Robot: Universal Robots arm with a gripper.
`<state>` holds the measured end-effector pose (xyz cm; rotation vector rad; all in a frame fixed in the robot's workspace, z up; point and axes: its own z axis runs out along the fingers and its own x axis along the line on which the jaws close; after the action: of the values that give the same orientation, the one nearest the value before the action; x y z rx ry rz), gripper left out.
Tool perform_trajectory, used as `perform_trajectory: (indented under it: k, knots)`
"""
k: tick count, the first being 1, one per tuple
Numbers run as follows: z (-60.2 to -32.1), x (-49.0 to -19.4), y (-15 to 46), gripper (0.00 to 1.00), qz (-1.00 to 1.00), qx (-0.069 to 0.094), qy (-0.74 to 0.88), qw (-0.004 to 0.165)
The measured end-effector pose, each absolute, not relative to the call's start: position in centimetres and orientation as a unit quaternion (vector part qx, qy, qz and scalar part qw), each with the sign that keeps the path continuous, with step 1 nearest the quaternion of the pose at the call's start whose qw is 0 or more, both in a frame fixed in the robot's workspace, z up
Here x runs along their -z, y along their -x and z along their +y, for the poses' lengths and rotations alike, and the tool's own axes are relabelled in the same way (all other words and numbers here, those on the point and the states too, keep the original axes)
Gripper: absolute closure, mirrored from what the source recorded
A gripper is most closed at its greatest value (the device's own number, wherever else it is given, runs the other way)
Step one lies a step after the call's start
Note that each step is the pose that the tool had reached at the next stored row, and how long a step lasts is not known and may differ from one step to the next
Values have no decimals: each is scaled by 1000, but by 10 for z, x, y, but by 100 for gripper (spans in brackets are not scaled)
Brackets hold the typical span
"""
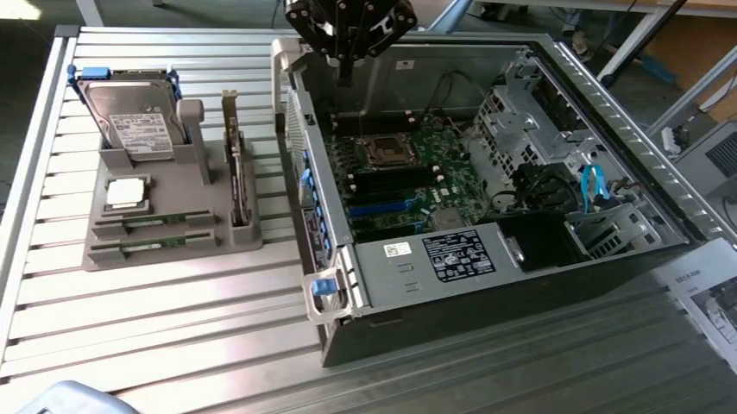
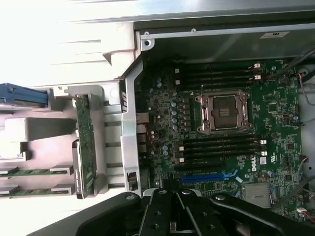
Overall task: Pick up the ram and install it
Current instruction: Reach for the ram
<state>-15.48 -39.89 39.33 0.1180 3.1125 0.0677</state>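
Lying in the tray (image 1: 224, 243), the ram (image 1: 154, 226) runs across the exterior view; pincer (image 1: 344, 79) closed.

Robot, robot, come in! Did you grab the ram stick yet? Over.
Gripper shut, over open computer case. Both ram sticks in gray holder, untouched. Upright card stands beside them.

White letters on the green motherboard (image 2: 231, 142), beside the blue slot, read "DELL". The black label on the power supply (image 1: 457, 256), the white label on the hard drive (image 1: 144, 138) and the printed sheet (image 1: 708, 302) carry print too small to read.
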Motion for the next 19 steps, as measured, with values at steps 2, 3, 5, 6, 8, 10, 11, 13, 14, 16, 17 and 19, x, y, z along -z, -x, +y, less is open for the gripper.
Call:
perform_trajectory:
  k: [2, 3, 5, 6, 8, 10, 11, 13, 14, 16, 17, 19]
  knots:
    - [-399, -393, 158, 90, 999, -22, -38, 13]
    - [-399, -393, 159, 90, 999, -22, -38, 13]
    - [-399, -393, 161, 90, 999, -22, -38, 13]
    - [-399, -393, 164, 90, 999, -22, -38, 13]
    - [-399, -393, 166, 90, 999, -22, -38, 13]
    - [-399, -393, 169, 90, 999, -22, -38, 13]
    - [-399, -393, 170, 90, 999, -22, -38, 13]
    - [-399, -393, 173, 90, 999, -22, -38, 13]
    - [-399, -393, 174, 90, 999, -22, -38, 13]
    - [-399, -393, 176, 90, 999, -22, -38, 13]
    - [-399, -393, 177, 90, 999, -22, -38, 13]
    - [-399, -393, 178, 90, 999, -22, -38, 13]
